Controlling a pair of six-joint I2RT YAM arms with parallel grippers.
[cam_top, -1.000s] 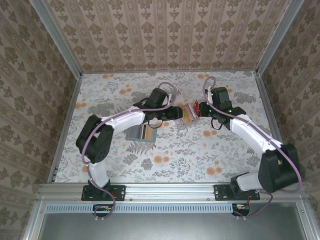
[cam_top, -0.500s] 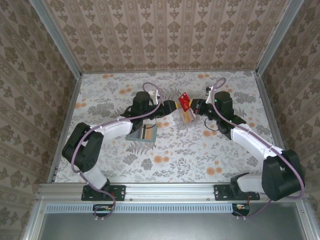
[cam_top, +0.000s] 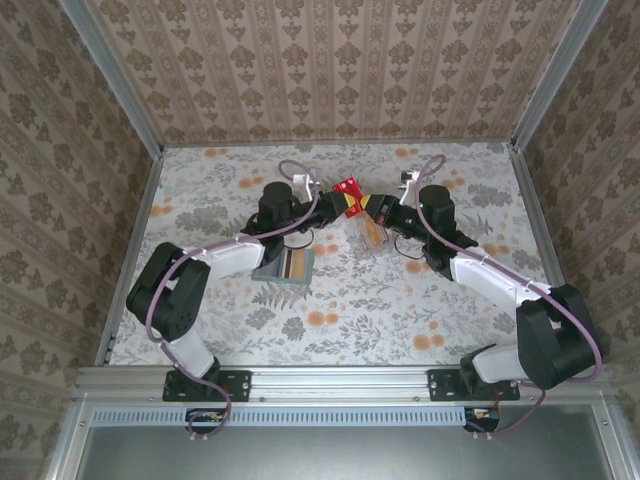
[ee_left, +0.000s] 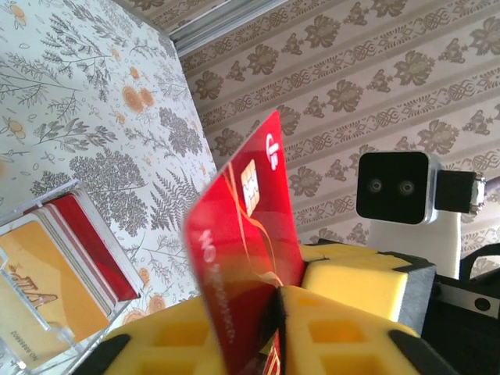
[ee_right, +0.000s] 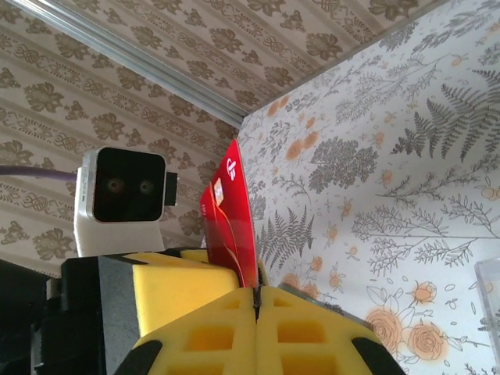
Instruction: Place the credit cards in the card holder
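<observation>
I am looking at one red card (cam_top: pixel 349 190) being held up in the air over the middle of the table (cam_top: pixel 450 310), well clear of the floral surface. It is standing tilted, and up close (ee_left: pixel 246 258) it is showing a gold chip, a white logo near its top corner and thin gold lines curving across a glossy face. From the other side (ee_right: pixel 233 219) it is appearing almost edge-on, as a narrow red sliver.

Both ends are gripping it. The left gripper (ee_left: pixel 277 328) is pressing its yellow pads together on the card's lower edge. The right gripper (ee_right: pixel 256 320) is pinching the same card, with no gap showing at the seam. From above, the left gripper (cam_top: pixel 343 203) and the right gripper (cam_top: pixel 362 205) are meeting nose to nose.

The other credit cards are sitting upright in a clear tray (cam_top: pixel 375 232), just beside the grippers. An orange-yellow card (ee_left: pixel 39 289) is facing out, with red ones (ee_left: pixel 90 250) packed behind it. The card holder (cam_top: pixel 283 268) is lying flat on the table, nearer me.

The bottom of the held card is disappearing into the pads. Its white lettering is coming through too blurred to read. The tray is getting cut off by the frame edge, so I cannot count its cards. The left arm (cam_top: pixel 235 255) is covering part of the card holder.
</observation>
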